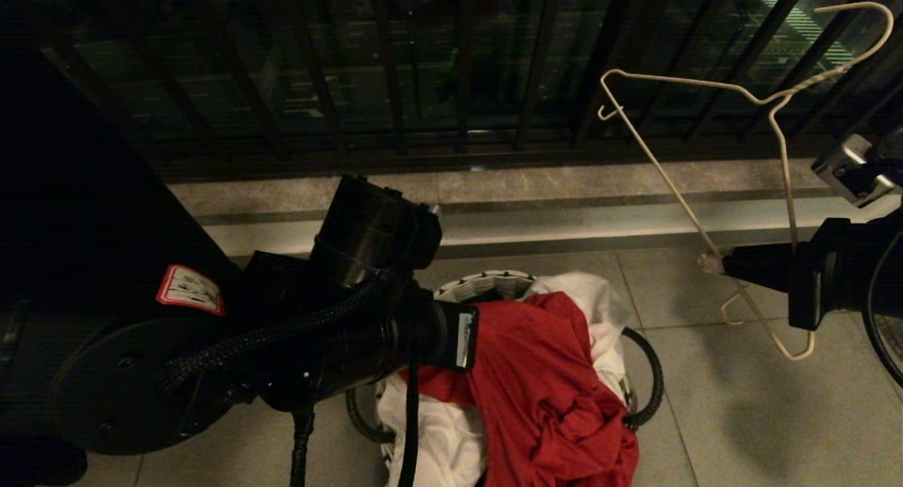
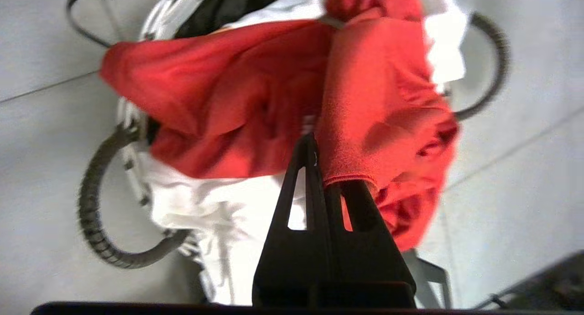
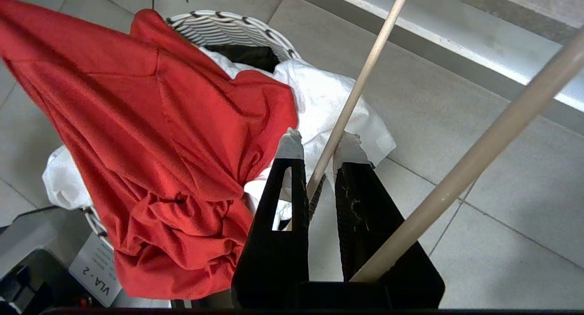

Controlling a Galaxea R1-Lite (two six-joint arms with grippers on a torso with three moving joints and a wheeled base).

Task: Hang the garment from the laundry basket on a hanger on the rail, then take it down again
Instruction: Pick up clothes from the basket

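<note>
Red garment (image 2: pixel 365 105) pinched in the left gripper (image 2: pixel 329 169) above the laundry basket (image 1: pixel 487 284); right gripper (image 3: pixel 318 151) clamps the wire hanger (image 3: pixel 351 100) between its jaws.

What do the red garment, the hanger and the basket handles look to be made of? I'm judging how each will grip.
Red garment: soft matte knit, probably cotton jersey; it creases and drapes limply.
Hanger: thin stiff wire with a smooth pale coating; its neck is twisted.
Basket handles: dark ribbed loops, possibly rope or sleeved tube; unclear which.
</note>
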